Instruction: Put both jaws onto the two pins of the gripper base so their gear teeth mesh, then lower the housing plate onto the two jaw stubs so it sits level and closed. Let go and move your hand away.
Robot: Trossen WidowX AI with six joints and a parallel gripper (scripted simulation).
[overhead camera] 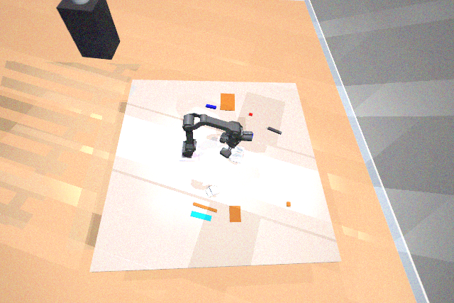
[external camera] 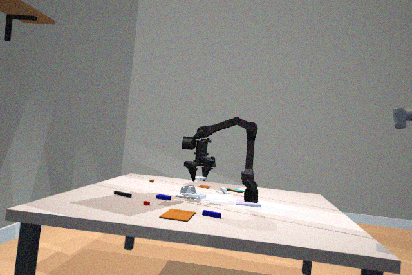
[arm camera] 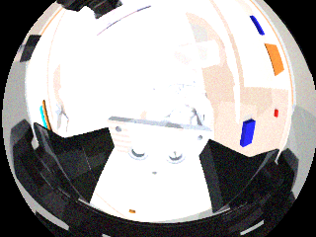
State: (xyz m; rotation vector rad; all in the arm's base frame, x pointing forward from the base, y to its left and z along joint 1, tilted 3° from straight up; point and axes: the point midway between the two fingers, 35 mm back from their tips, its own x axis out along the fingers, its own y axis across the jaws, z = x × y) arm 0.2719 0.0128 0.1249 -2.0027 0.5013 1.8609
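Observation:
My gripper (overhead camera: 230,148) (external camera: 199,179) (arm camera: 160,135) points down and is shut on the white housing plate (external camera: 200,178) (arm camera: 157,142), with one finger at each end. The plate has two large round holes and hangs roughly level above the table. The white gripper base (external camera: 199,196) lies on the table below, close to the gripper. Two pale upright jaws (external camera: 188,190) stand on it, side by side. The wrist view shows them overexposed behind the plate's edge. Whether the gear teeth mesh, and the stubs themselves, I cannot make out. The plate and base are apart.
A blue block (external camera: 163,197) (arm camera: 248,133) lies near the base, with a red cube (overhead camera: 250,113) (external camera: 146,203) and black bar (overhead camera: 274,130) (external camera: 122,193) beyond. A small white part (overhead camera: 211,191) (external camera: 223,190) lies near an orange bar (overhead camera: 204,207) and cyan bar (overhead camera: 201,216).

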